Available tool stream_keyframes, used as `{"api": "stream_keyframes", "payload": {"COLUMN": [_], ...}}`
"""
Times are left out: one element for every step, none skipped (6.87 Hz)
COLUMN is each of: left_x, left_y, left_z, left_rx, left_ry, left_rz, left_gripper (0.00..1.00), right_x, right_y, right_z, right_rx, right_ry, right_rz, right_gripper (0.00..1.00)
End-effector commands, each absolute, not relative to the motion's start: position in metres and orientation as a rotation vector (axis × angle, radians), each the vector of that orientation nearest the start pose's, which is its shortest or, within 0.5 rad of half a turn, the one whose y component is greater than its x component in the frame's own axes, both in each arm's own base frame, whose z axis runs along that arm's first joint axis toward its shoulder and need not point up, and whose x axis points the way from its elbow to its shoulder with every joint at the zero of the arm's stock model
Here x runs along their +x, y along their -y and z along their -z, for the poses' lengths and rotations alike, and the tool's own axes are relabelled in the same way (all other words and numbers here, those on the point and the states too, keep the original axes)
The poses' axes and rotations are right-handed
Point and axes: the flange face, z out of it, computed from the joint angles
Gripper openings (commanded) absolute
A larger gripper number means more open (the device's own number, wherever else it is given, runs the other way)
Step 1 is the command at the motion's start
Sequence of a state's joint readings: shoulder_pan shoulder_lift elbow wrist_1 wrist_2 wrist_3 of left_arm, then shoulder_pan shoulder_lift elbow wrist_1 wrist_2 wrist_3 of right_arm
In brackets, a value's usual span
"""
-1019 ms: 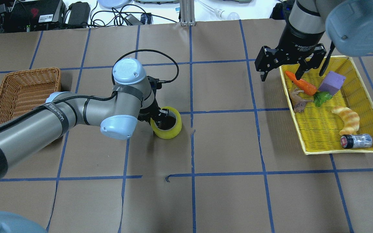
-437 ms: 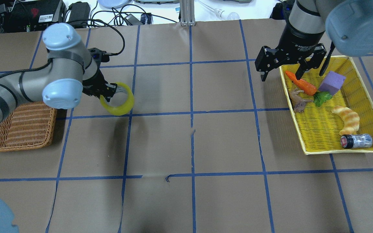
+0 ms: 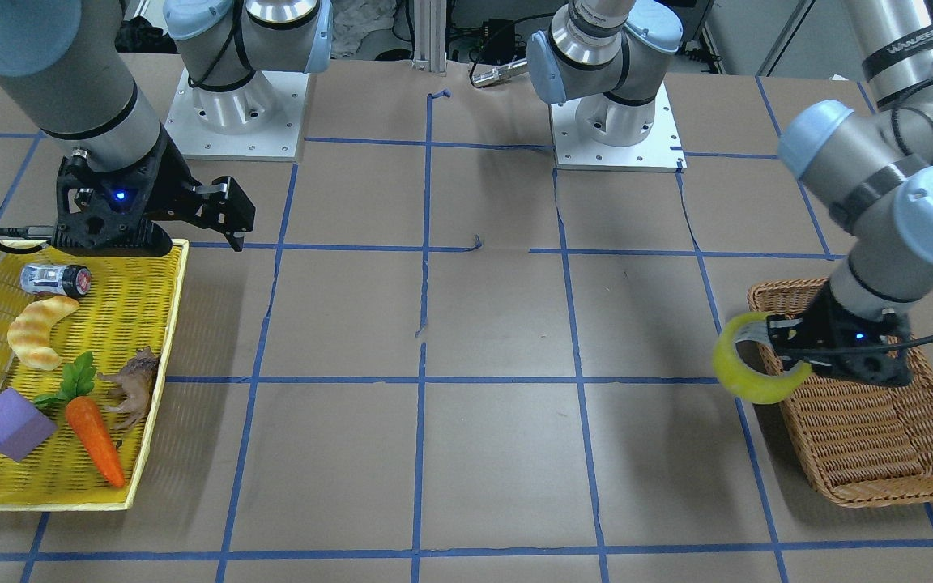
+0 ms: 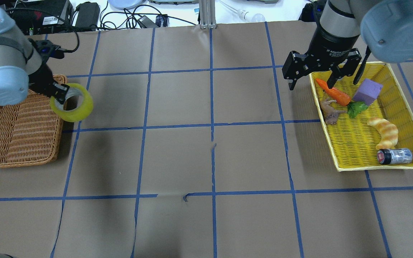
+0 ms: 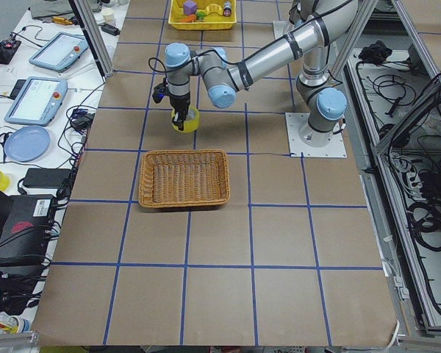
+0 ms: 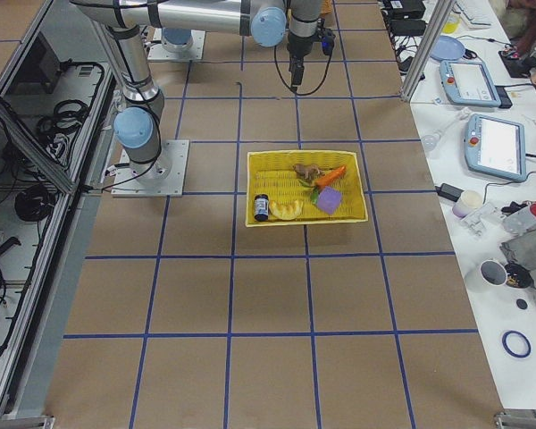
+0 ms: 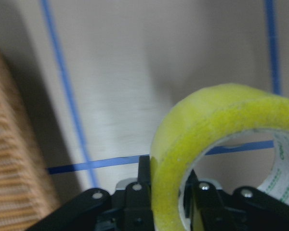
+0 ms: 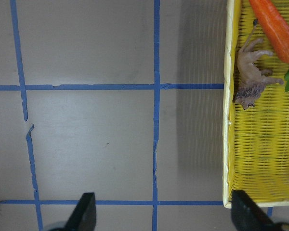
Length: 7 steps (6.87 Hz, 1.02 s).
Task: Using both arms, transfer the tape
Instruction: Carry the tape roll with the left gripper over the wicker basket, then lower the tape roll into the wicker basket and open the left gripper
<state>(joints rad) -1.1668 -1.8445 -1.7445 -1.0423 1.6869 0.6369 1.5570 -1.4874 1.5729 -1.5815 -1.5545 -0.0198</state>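
The tape [image 4: 74, 107], a yellow roll with a white core, hangs from my left gripper [image 4: 61, 94], which is shut on its wall. It is held above the table at the inner edge of the wicker basket [image 4: 20, 136]. The front-facing view shows the tape [image 3: 750, 380] just beside the basket's [image 3: 871, 437] rim. The left wrist view shows the tape [image 7: 216, 125] clamped between the fingers. My right gripper [image 4: 310, 86] is open and empty, hovering over the table beside the yellow tray [image 4: 357, 143].
The yellow tray holds a carrot [image 4: 333, 92], a purple block [image 4: 368, 91], a toy lion [image 4: 330, 111], a croissant toy [image 4: 384, 130] and a small can [image 4: 394, 156]. Brown paper with blue tape lines covers the table.
My left arm has carried the tape from the table's middle leftward to the wicker basket's edge. The right arm has not moved.
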Motion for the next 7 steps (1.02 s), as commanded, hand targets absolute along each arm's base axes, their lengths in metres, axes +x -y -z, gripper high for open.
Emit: {"api": "stream_keyframes", "payload": {"left_x": [0.239,0.258,0.27,0.273,0.27,0.264,0.268], "left_y": [0.544,0.541,0.54,0.546,0.547,0.55,0.555], "left_z": [-0.299,-0.292,-0.278,-0.25,-0.223,-0.218,-0.227], "left_rx": [0.369,0.401,0.434,0.435,0.436,0.445,0.447], "left_ry": [-2.977,-2.977,-2.993,-3.038,-3.067,-3.084,-3.027], "left_rz": [-0.021,0.01,0.007,0.041,0.058,0.16,0.235], "left_gripper": [0.0,0.0,0.0,0.0,0.0,0.5,0.85], "right_x": [0.128,0.128,0.128,0.128,0.128,0.128,0.128], "right_y": [0.521,0.52,0.522,0.525,0.525,0.525,0.525], "right_z": [-0.446,-0.447,-0.449,-0.452,-0.453,-0.454,-0.452], "right_rx": [-0.011,-0.011,-0.009,-0.009,-0.009,-0.009,0.0], "right_ry": [-3.123,-3.123,-3.123,-3.122,-3.121,-3.121,-3.12], "right_rz": [-0.112,-0.11,-0.084,-0.048,-0.038,-0.033,-0.035], "right_gripper": [1.0,1.0,1.0,1.0,1.0,1.0,1.0]}}
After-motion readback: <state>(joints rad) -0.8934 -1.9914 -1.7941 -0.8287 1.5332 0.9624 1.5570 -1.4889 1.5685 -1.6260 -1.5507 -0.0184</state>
